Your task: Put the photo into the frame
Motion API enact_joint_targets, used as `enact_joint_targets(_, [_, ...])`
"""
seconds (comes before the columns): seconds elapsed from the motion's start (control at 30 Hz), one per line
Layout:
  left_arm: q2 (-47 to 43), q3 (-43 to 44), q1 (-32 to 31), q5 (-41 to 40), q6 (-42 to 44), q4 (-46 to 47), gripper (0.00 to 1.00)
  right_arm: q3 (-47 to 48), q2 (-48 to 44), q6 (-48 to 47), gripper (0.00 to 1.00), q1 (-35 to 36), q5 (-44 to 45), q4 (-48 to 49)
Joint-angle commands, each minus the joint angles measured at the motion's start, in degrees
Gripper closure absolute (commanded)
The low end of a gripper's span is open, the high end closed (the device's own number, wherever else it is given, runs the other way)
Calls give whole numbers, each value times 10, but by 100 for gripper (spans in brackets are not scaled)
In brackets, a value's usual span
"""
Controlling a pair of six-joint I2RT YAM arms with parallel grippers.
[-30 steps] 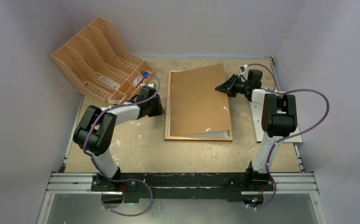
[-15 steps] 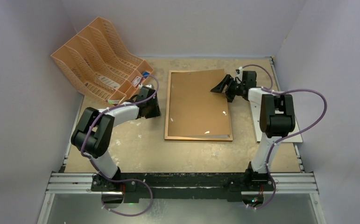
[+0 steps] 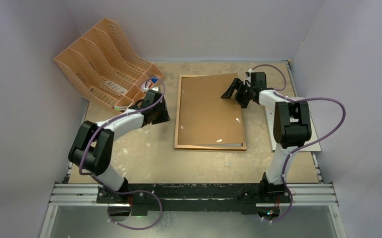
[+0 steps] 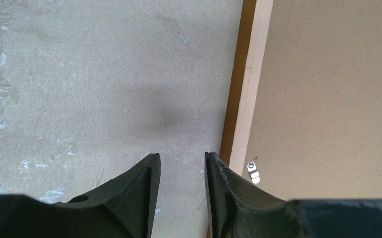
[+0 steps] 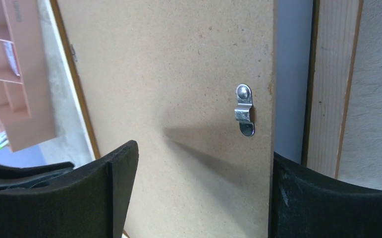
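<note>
Skewed across the frame (image 3: 208, 147) a second ago, the brown backing panel (image 3: 208, 109) now lies nearly square inside the moulding at mid-bench, and the right arm has come down at the panel's far right corner. The right fingers (image 5: 114, 193) are spread wide over that corner and pinch nothing; the panel's right edge runs between them. A pale strip (image 5: 293, 74) shows between this edge and the moulding. The left fingers (image 4: 144, 188) hover over the bare bench (image 3: 149, 158) just beside the frame's left moulding, a narrow gap between them and nothing in it. The photo itself does not plainly show; it is probably under the panel, and the pale strip may be its white back, though that cannot be told. The step in hand looks like seating the panel. Done well, the right fingers would press the far corner flat and ease it level without dragging the sheet beneath, while the left fingers brace the moulding against sliding. Counted: one frame, one panel, one orange rack (image 3: 104, 59) at the far left, one pale sheet (image 3: 313, 143) under the right arm, and one metal clip in the left wrist view (image 5: 245, 116) (image 4: 252, 171) and two in the right.
</note>
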Motion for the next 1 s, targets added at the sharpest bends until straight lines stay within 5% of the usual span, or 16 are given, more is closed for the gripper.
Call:
enact_joint_targets(0.0, [-32,-13,0,-10,11,-7,59,29,-34,-28,17,22,59,-48])
enact_joint_targets(0.7, [-69,-44,0,-3,16,-8,54,51,-87,-93,8,49,299,-148])
enact_joint_targets(0.97, [-58,-50,1,138,8,69,43,-44,-162,-62,8,50,330,-45])
